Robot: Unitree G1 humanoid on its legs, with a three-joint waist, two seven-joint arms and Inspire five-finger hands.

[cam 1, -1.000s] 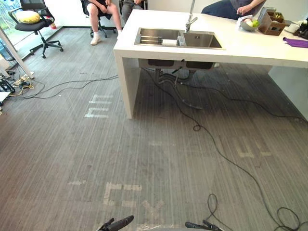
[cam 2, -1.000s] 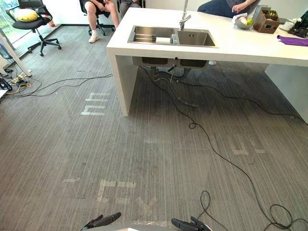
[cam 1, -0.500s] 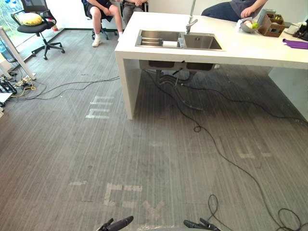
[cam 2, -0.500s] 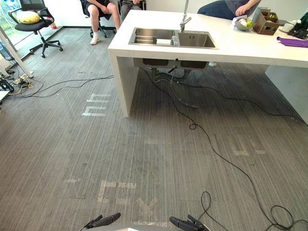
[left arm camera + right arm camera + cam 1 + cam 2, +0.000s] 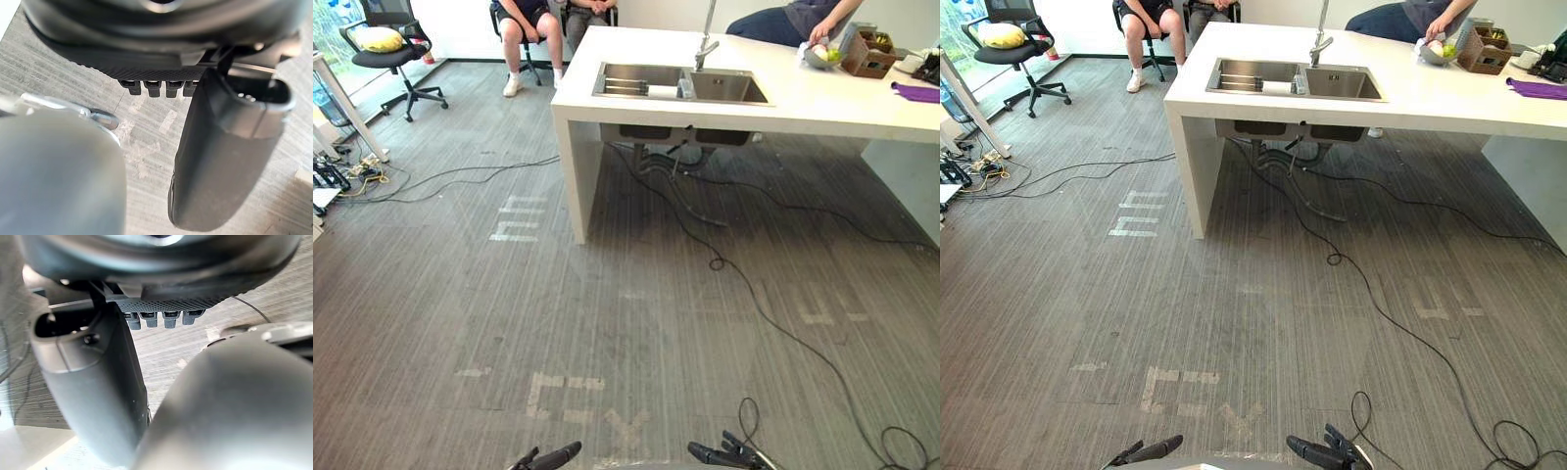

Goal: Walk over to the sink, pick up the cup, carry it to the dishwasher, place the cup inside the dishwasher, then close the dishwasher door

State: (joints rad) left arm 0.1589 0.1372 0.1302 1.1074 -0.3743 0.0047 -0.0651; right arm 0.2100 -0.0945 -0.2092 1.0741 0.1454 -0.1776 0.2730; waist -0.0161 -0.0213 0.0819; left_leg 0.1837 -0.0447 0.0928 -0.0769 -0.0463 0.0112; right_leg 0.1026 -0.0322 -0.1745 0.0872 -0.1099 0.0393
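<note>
A steel double sink (image 5: 641, 69) with a tall faucet (image 5: 706, 41) is set into the white counter (image 5: 803, 103) far ahead. A small clear cup (image 5: 684, 86) stands at the divider between the two basins. My left hand (image 5: 550, 456) and right hand (image 5: 729, 454) hang low over the grey floor, far from the sink. Both are open with relaxed fingers and hold nothing. In the left wrist view the thumb (image 5: 220, 147) juts over bare floor. In the right wrist view the thumb (image 5: 93, 382) does the same.
Black cables (image 5: 715, 262) trail across the floor from under the sink. People sit on chairs (image 5: 524, 20) behind the counter's left end, and another person (image 5: 783, 20) leans on the counter. An office chair (image 5: 386, 44) stands far left. A bowl (image 5: 822, 56), a box (image 5: 867, 54) and a purple cloth (image 5: 915, 91) lie on the counter's right.
The whole picture has shifted slightly, so the camera has moved. The right hand has turned a little; the left hand is unchanged.
</note>
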